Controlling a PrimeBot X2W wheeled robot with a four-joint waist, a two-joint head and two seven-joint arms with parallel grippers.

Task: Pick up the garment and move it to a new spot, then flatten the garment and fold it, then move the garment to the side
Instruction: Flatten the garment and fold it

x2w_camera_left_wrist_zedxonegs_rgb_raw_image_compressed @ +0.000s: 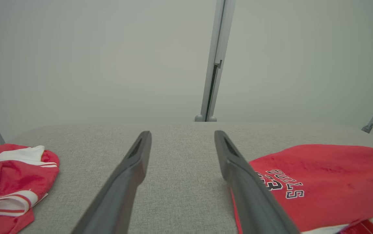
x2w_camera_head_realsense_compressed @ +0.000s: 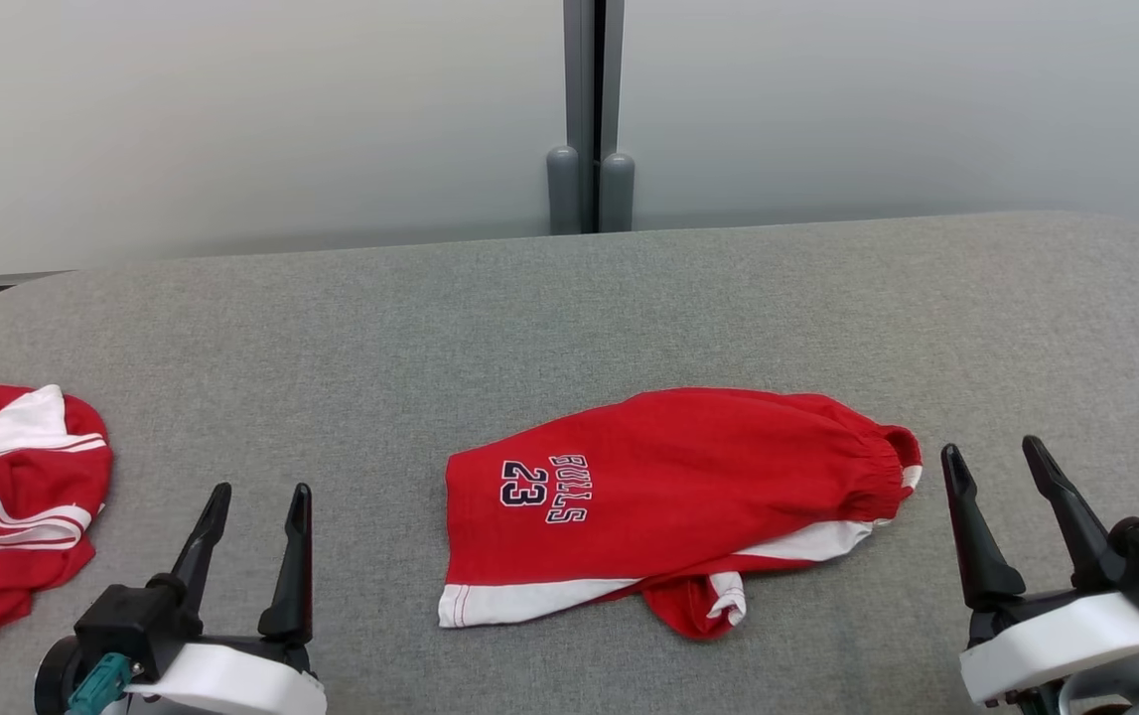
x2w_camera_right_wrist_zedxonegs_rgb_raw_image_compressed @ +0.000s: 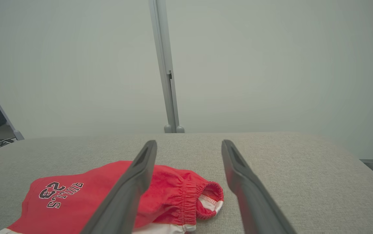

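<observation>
Red shorts [x2w_camera_head_realsense_compressed: 668, 501] with white trim and a "BULLS 23" print lie sideways at the middle of the grey padded table, elastic waistband to the right, one leg partly tucked under at the front. They also appear as the red shorts [x2w_camera_left_wrist_zedxonegs_rgb_raw_image_compressed: 319, 185] and the red shorts [x2w_camera_right_wrist_zedxonegs_rgb_raw_image_compressed: 108, 198] in the wrist views. My left gripper [x2w_camera_head_realsense_compressed: 259, 497] hovers open at the lower left, apart from the shorts. My right gripper [x2w_camera_head_realsense_compressed: 996, 455] stands open just right of the waistband, holding nothing.
A second red garment with white stripes [x2w_camera_head_realsense_compressed: 3, 497] lies crumpled at the table's left edge. The grey table [x2w_camera_head_realsense_compressed: 569, 318] has bare room behind and on both sides of the shorts. A pale partition wall with a grey post [x2w_camera_head_realsense_compressed: 589, 119] stands behind.
</observation>
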